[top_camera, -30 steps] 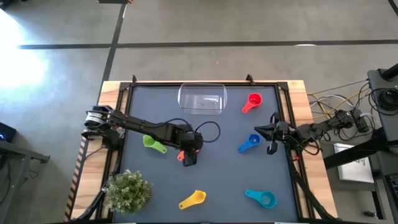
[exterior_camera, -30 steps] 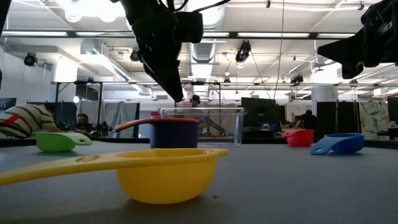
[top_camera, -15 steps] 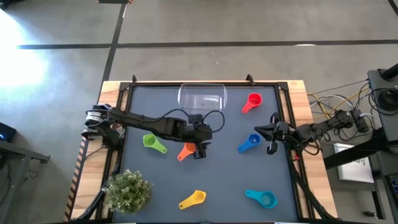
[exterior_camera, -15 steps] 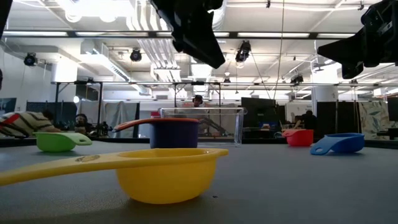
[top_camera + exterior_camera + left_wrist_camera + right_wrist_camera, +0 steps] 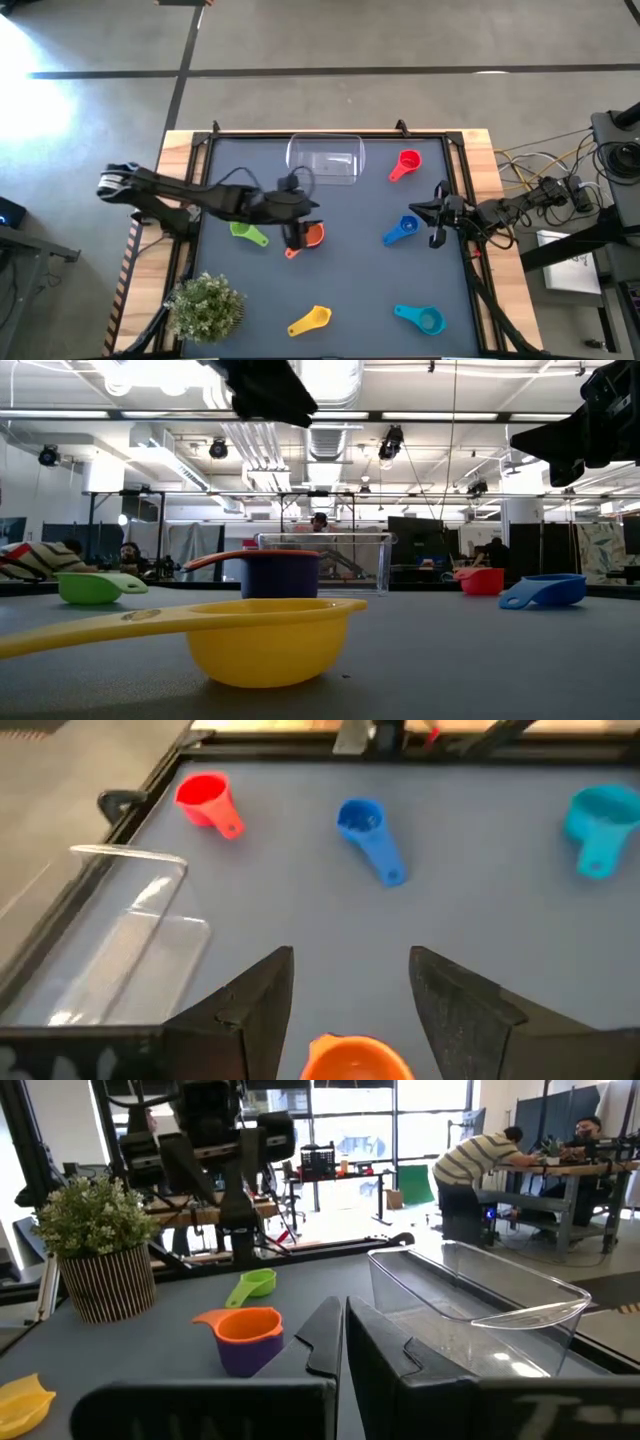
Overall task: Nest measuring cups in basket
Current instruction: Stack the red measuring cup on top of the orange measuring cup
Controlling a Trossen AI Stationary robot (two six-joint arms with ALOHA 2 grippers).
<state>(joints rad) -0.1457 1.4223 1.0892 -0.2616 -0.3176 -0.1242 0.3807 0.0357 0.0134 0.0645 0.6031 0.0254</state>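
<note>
The orange cup (image 5: 311, 235) sits nested in the purple cup (image 5: 246, 1353), which stands on the mat at mid-table. My left gripper (image 5: 350, 955) hovers open above this stack (image 5: 281, 572), its fingers well above the orange rim. The green cup (image 5: 247, 231), red cup (image 5: 405, 163), blue cup (image 5: 402, 229), teal cup (image 5: 420, 318) and yellow cup (image 5: 310, 321) lie apart on the mat. The clear basket (image 5: 325, 158) stands near the far edge. My right gripper (image 5: 425, 211) waits shut beside the blue cup.
A potted plant (image 5: 205, 308) stands at the near left corner. A raised black frame (image 5: 330, 134) borders the mat. Open mat lies between the cup stack and the basket. People sit at desks (image 5: 480, 1165) in the room beyond the table.
My left gripper has risen from just above the orange-and-purple stack to well above it. It shifted slightly toward the table's right edge, then back left over the stack. The cups have stayed in place.
</note>
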